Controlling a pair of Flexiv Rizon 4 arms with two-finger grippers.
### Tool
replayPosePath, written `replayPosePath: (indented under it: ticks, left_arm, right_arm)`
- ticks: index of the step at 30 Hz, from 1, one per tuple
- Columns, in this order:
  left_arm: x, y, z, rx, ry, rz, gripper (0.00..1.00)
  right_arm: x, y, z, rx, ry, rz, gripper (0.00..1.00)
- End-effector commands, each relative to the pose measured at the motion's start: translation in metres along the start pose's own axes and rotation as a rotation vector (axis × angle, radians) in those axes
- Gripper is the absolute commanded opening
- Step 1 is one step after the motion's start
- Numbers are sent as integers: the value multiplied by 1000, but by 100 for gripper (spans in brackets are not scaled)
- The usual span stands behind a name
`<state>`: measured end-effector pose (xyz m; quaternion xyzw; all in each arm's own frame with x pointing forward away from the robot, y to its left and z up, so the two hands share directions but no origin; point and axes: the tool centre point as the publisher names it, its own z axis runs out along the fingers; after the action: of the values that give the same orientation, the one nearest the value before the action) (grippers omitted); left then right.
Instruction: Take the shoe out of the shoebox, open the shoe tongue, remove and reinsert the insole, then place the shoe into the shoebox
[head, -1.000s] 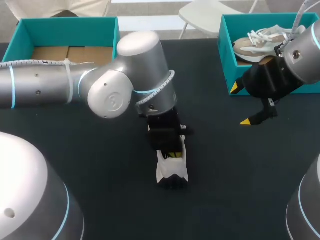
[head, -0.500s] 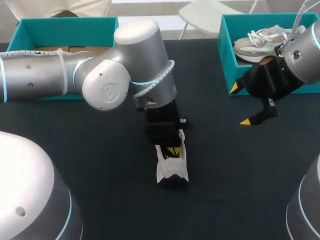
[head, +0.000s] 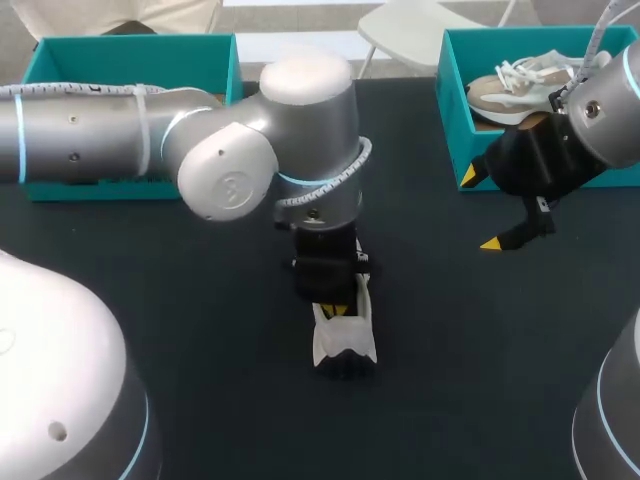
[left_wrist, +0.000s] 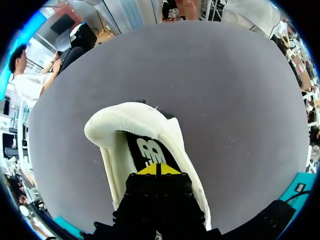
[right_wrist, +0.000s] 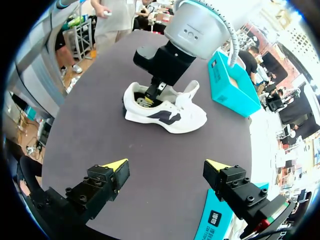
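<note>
L gripper pinched shut inside the shoe, tips at the insole; R gripper wide open near the box.

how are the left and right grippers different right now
The left gripper has its tips together, down inside the white shoe; the right gripper has its tips spread wide, holding nothing. The left is mid-table; the right hangs beside the teal shoebox. Both have yellow tips.
</note>
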<state>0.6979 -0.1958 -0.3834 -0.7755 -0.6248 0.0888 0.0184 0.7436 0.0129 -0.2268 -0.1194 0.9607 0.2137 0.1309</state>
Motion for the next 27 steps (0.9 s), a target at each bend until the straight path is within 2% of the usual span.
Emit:
replayPosePath:
  ticks: [1, 6, 10, 14, 27]
  left_arm:
    - [-3, 1, 19, -14, 31, -4, 0]
    - [-1, 4, 39, -53, 63, -12, 0]
    - [-2, 7, 52, -112, 21, -32, 0]
    - [-6, 17, 65, -119, -16, -64, 0]
    - [-24, 36, 58, -101, -107, -99, 0]
  right_arm:
    - [0, 0, 1, 4, -1, 1, 100]
    - [0, 0, 1, 4, -1, 1, 100]
    - [0, 0, 1, 4, -1, 1, 100]
    - [0, 0, 1, 4, -1, 1, 100]
    - [0, 0, 1, 4, -1, 1, 100]
